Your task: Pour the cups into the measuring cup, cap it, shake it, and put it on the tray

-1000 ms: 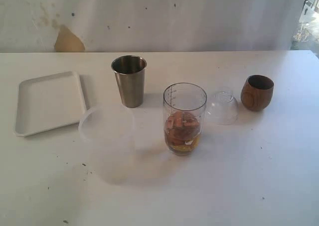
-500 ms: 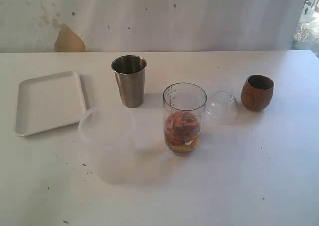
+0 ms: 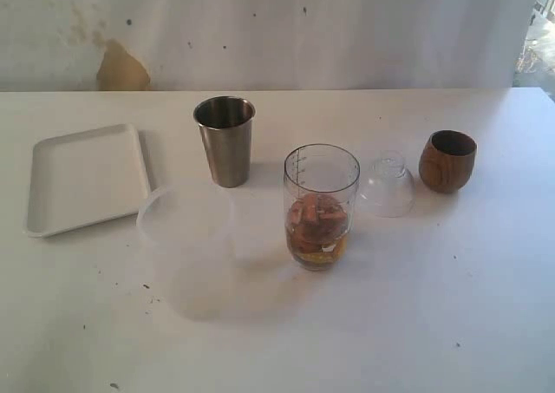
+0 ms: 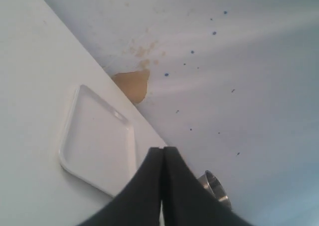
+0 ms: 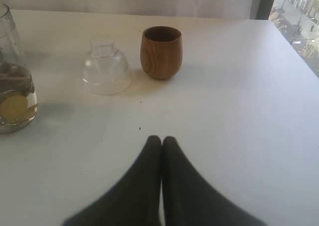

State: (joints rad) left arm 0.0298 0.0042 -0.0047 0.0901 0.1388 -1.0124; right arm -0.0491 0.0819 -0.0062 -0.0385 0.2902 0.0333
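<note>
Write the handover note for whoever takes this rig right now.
Left pincer shut, holding nothing. Right pincer shut, holding nothing.
Measuring cup mid-table, uncapped, orange-brown pieces inside. Steel tumbler behind it to the left, wooden cup far right, clear dome between measuring cup and wooden cup, tray empty at left.
Done: something is already in the measuring cup; whether both cups are emptied cannot be told.
Left: cap, shake, set on tray.

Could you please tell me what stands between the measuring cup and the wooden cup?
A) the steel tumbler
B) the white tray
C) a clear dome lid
C: the clear dome lid sits between the measuring cup and the wooden cup.
</note>
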